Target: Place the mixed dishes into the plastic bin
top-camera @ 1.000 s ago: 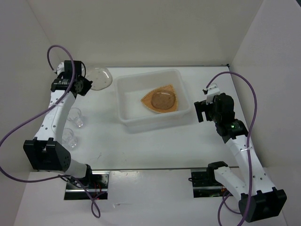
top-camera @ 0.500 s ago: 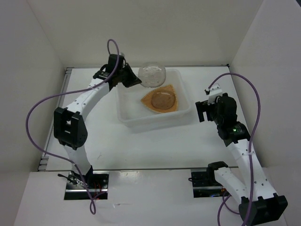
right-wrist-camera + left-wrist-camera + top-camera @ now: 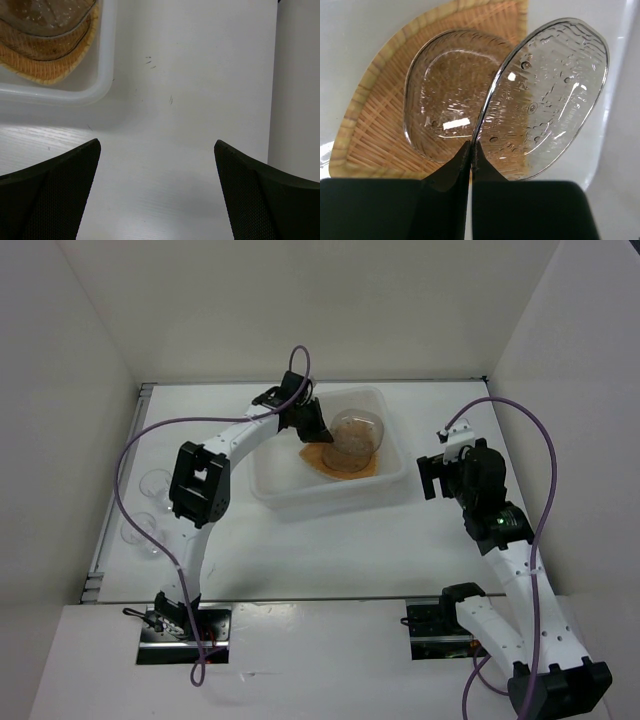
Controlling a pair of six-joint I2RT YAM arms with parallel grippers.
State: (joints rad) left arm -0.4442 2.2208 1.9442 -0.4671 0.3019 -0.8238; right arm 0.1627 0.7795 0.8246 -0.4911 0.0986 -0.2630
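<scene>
The white plastic bin (image 3: 320, 496) stands mid-table. The orange-tan ribbed plate (image 3: 322, 464) lies in it, with one small translucent plate (image 3: 445, 95) on top. My left gripper (image 3: 318, 428) reaches into the bin from the left. In the left wrist view it (image 3: 471, 150) is shut on the rim of the second translucent plate (image 3: 555, 95), held on edge and tilted just above the orange plate (image 3: 370, 130). That held plate also shows in the top view (image 3: 356, 434). My right gripper (image 3: 428, 478) is open and empty to the right of the bin, and the right wrist view (image 3: 156, 144) shows bare table under it.
Clear plastic cups (image 3: 156, 482) stand at the table's left side, with another (image 3: 140, 532) nearer the front. The right wrist view shows the bin's right rim (image 3: 107, 50) at upper left. White walls enclose the table on three sides.
My left arm lifted the second translucent plate from the far left of the table, swung it right over the bin and lowered it toward the orange plate. The right arm barely moved.
</scene>
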